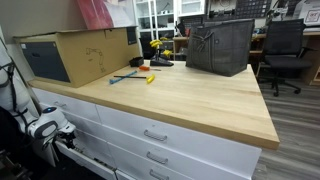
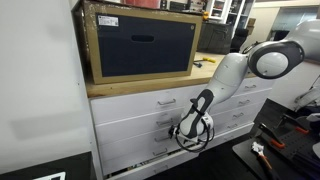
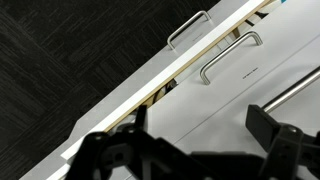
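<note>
The gripper hangs low, under the box and right in front of the white drawers. Its two fingers are spread wide and hold nothing. In the wrist view only a white drawer front shows between them. Three handles show in that view, all past the fingers, and I cannot tell if the gripper touches one. One drawer is open a crack. A bit of wood shows in the gap, and so do some dark and pale things inside.

The one box sits on the wood counter, above the gripper. A big dark panel covers one side of it. A pink thing sits on top of the box. Just beside the box lie one blue tool and one yellow tool. One gray bag stands well apart from the box.
</note>
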`<move>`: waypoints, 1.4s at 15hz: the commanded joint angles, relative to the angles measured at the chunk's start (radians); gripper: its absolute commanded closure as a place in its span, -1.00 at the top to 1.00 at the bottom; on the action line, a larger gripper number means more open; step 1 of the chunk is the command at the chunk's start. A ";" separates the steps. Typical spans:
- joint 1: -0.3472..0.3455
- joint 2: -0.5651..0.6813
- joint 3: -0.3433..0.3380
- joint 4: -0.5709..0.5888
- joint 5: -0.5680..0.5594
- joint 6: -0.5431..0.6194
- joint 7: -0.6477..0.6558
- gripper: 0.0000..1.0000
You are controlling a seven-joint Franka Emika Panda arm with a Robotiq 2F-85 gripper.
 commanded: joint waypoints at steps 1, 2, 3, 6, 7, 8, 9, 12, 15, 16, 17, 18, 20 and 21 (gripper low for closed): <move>-0.032 -0.002 -0.006 0.042 -0.024 -0.080 0.017 1.00; -0.036 -0.003 -0.010 0.053 -0.028 -0.098 0.021 1.00; -0.040 -0.003 -0.011 0.066 -0.033 -0.120 0.027 1.00; -0.046 -0.001 0.008 0.085 -0.065 -0.164 0.032 1.00; -0.045 -0.001 0.015 0.085 -0.072 -0.173 0.034 1.00; -0.044 -0.001 0.021 0.080 -0.078 -0.170 0.032 1.00; -0.043 -0.001 0.028 0.075 -0.087 -0.168 0.029 1.00; -0.036 0.001 0.044 0.057 -0.107 -0.146 0.018 1.00; -0.023 0.004 0.079 0.049 -0.128 -0.124 0.007 1.00; -0.022 0.004 0.098 0.053 -0.132 -0.118 0.003 1.00; -0.021 -0.003 0.117 0.046 -0.123 -0.111 -0.012 1.00; -0.022 -0.029 0.136 0.021 -0.129 -0.103 -0.010 1.00; -0.017 -0.061 0.156 -0.015 -0.122 -0.079 -0.015 1.00; -0.011 -0.081 0.160 -0.037 -0.117 -0.066 -0.012 1.00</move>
